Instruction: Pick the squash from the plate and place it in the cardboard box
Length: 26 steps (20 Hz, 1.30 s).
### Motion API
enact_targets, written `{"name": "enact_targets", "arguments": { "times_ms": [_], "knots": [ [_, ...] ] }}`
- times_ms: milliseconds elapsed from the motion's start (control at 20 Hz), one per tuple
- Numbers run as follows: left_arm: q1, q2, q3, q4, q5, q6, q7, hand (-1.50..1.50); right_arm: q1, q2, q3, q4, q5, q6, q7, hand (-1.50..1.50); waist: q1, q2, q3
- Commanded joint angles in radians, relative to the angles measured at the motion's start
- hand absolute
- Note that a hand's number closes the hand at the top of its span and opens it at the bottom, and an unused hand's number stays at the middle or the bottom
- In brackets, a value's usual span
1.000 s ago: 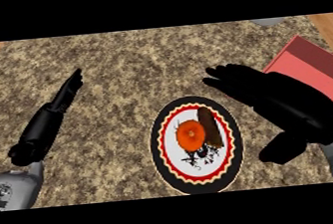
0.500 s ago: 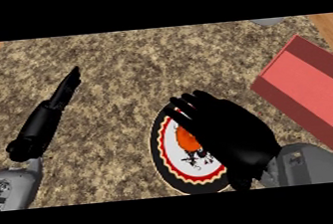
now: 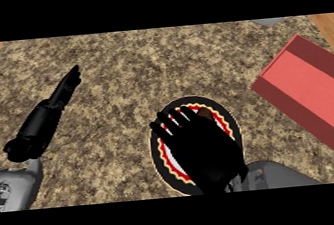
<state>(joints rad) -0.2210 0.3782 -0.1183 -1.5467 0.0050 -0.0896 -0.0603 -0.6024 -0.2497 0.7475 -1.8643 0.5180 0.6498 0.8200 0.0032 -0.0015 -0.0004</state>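
On the table (image 3: 121, 63) a red cardboard box (image 3: 316, 91) is seen at 3 o'clock. The plate (image 3: 156, 150) at 5 o'clock is covered by the right robot hand (image 3: 203, 151). The squash is hidden beneath it, so a grasp cannot be told. The left robot hand (image 3: 48, 115) is held open at 9 o'clock.

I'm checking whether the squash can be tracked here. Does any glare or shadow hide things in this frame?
Head view: even light, no glare on the counter; no marked shadow beside the left hand or the box; the squash is hidden not by shadow but by the black right hand, which covers most of the plate and blends with its dark rim.
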Motion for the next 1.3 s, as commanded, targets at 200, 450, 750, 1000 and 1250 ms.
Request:
{"name": "enact_targets", "arguments": {
  "times_ms": [200,450,750,1000,1250],
  "knots": [
    [0.003,-0.056,0.003,0.049,-0.067,-0.001,-0.055,0.0,0.012,0.134,0.039,0.101,0.19,0.01,0.028,-1.5,0.0,0.001,0.0],
    [0.013,-0.059,0.025,-0.013,-0.087,-0.029,-0.001,0.0,0.073,0.099,-0.011,0.102,0.267,0.038,-0.069,-1.5,-0.001,0.001,0.0],
    [0.04,-0.053,0.059,-0.068,-0.063,-0.078,0.032,0.0,0.132,0.082,0.002,0.189,0.378,-0.017,-0.157,-1.5,-0.001,0.0,0.001],
    [-0.035,-0.07,0.106,0.054,-0.08,-0.107,-0.015,0.0,0.117,0.17,-0.011,0.25,0.464,-0.014,-0.189,-1.5,-0.003,0.002,0.0],
    [-0.006,-0.105,0.095,0.035,-0.118,-0.093,-0.039,0.0,0.163,0.109,-0.062,0.322,0.493,-0.104,-0.363,-1.5,-0.003,0.002,0.0]
  ]
}}
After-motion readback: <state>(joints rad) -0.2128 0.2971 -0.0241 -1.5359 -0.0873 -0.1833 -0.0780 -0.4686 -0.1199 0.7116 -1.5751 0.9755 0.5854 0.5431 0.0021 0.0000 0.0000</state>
